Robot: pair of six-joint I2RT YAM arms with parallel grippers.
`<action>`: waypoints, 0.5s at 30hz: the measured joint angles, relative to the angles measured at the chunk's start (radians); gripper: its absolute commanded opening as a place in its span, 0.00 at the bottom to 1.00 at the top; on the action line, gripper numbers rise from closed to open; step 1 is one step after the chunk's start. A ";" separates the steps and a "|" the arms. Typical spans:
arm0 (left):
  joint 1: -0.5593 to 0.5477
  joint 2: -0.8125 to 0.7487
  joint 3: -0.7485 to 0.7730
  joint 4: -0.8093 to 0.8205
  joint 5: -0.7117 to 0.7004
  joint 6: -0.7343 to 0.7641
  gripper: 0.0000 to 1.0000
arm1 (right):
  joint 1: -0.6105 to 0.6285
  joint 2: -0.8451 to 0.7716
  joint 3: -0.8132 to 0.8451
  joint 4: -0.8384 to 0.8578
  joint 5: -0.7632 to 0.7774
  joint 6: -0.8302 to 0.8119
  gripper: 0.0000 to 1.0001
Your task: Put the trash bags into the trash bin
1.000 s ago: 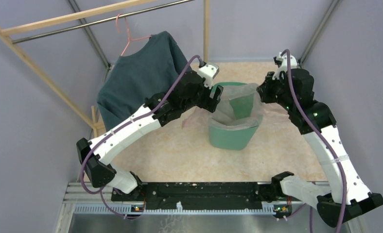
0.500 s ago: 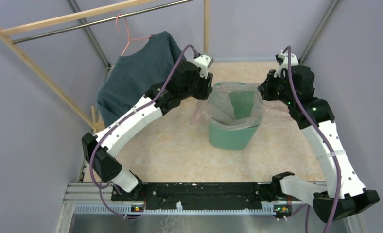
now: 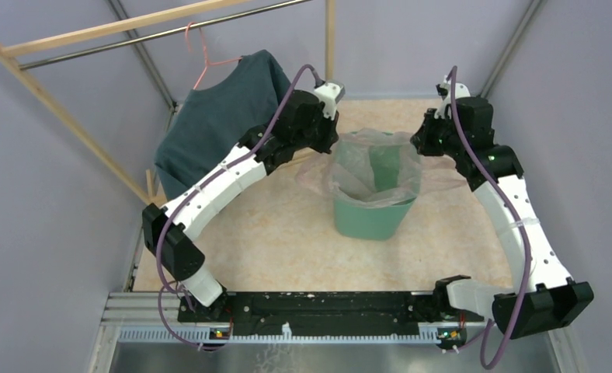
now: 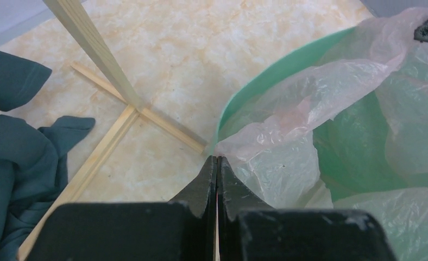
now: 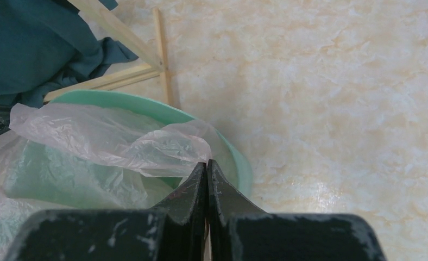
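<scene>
The trash bag [image 3: 348, 167] lies draped in the mouth of the trash bin [image 3: 369, 221], with film spilling over the rim. Your left fingers [image 4: 203, 187] are pinched together on its edge at the left rim, and your right fingers [image 5: 193, 190] likewise at the right rim. Expect it to be light, limp and slippery: grip bunched film near the hem and pull gently so it doesn't tear.

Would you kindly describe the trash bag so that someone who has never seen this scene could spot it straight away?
Find the mint-green trash bin standing in the middle of the beige table. Draped over its rim and sagging inside is the trash bag, a thin wrinkled film. It alone is translucent, glossy pale pink, unlike the opaque dark teal shirt hanging nearby.
</scene>
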 measured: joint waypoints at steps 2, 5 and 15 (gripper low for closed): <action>0.006 0.010 0.005 0.009 -0.012 -0.002 0.00 | -0.003 0.012 0.000 0.001 0.001 0.000 0.00; 0.016 0.027 0.009 0.026 -0.040 -0.012 0.00 | -0.009 0.031 0.001 0.005 0.003 -0.002 0.03; 0.056 0.063 -0.015 0.109 -0.097 -0.053 0.00 | -0.023 0.076 0.013 0.021 0.048 -0.011 0.32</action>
